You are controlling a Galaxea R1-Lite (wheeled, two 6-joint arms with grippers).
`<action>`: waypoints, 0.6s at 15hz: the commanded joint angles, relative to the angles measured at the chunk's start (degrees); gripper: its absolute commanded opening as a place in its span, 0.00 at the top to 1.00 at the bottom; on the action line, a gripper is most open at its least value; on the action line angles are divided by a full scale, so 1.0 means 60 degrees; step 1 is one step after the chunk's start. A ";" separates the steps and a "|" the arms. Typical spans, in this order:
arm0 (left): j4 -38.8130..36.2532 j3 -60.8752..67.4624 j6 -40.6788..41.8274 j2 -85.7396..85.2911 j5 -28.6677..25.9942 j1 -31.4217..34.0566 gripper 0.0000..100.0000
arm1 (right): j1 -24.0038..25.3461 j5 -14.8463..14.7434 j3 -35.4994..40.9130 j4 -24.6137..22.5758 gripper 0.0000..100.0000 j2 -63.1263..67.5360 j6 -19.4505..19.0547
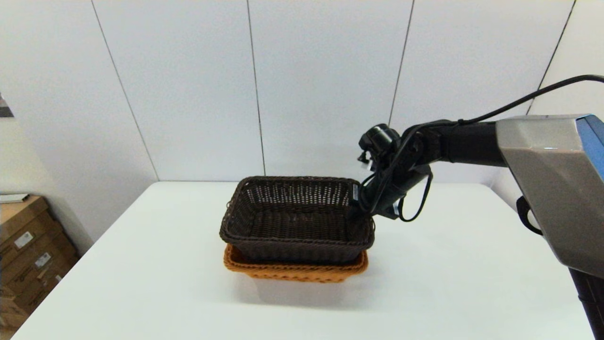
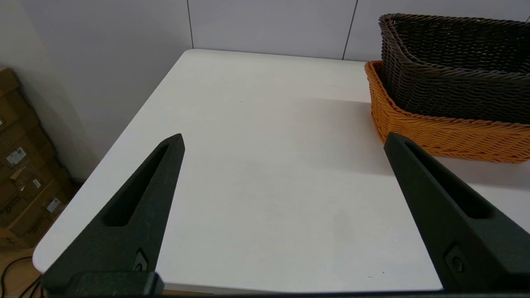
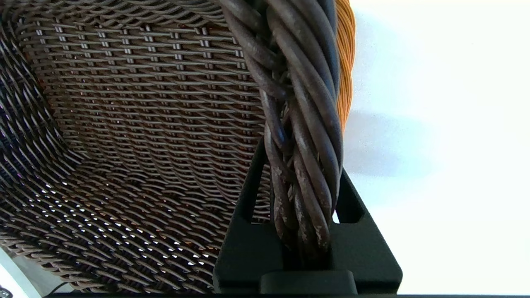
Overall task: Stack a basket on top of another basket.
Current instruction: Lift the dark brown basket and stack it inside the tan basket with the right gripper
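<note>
A white table [image 1: 453,283] is seen from above, set against a pale panelled wall [image 1: 325,85]. Near the middle of the table, the dark brown basket [image 1: 297,222] is nested inside the orange-tan basket [image 1: 295,271], so that only the orange braided rim and a strip of its wall are shown beneath. The dark basket sits high, its rim well above the orange rim, and it looks slightly tilted.

The right gripper [image 1: 361,210] is reached in from the right side, and its fingers are closed onto the braided rim of the dark basket at the right end. In the right wrist view, the thick twisted rim [image 3: 306,136] is clamped between the two black fingers [image 3: 248,194], one inside the basket and one outside.

The left gripper [image 2: 285,140] is held low over the near left part of the table, well apart from both baskets, with its fingers spread wide and nothing between them.

Bare tabletop is left open on all sides of the stack, widest toward the front and right. Cardboard boxes [image 1: 28,245] are stacked on the floor beyond the table's left edge.
</note>
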 commanded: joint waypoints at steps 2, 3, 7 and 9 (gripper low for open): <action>0.0006 -0.0001 -0.0011 -0.0002 0.0008 0.0000 0.00 | 0.0013 0.0037 -0.0006 0.0059 1.00 -0.0086 0.0016; 0.0006 -0.0001 -0.0011 -0.0002 0.0008 0.0000 0.00 | 0.0042 0.0037 -0.0006 0.0074 1.00 -0.0115 -0.0042; 0.0006 -0.0001 -0.0011 -0.0002 0.0008 0.0000 0.00 | 0.0086 0.0052 -0.0006 0.0089 1.00 -0.0174 -0.0057; 0.0006 -0.0001 -0.0011 -0.0002 0.0008 0.0000 0.00 | 0.0115 0.0052 0.0009 0.0103 1.00 -0.0130 -0.0042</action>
